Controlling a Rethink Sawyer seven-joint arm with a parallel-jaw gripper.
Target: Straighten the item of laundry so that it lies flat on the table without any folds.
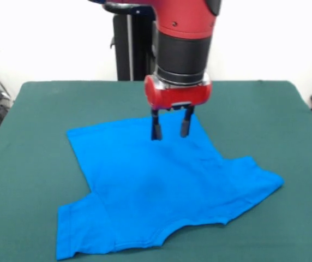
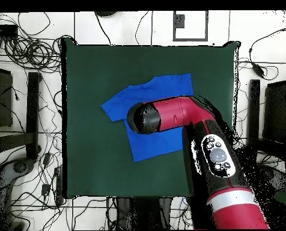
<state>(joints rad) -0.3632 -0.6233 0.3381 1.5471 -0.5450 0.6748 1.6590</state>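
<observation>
arm hides gripper and shirt middle in overhead view.

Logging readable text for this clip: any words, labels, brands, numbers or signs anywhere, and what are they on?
None can be read.
The blue T-shirt is plain, with no print or visible tag.
The green table carries no markings.
The arm's panel of round buttons in the overhead view shows shapes only, too small to read.
The gripper and its red housing show no legible label.
</observation>
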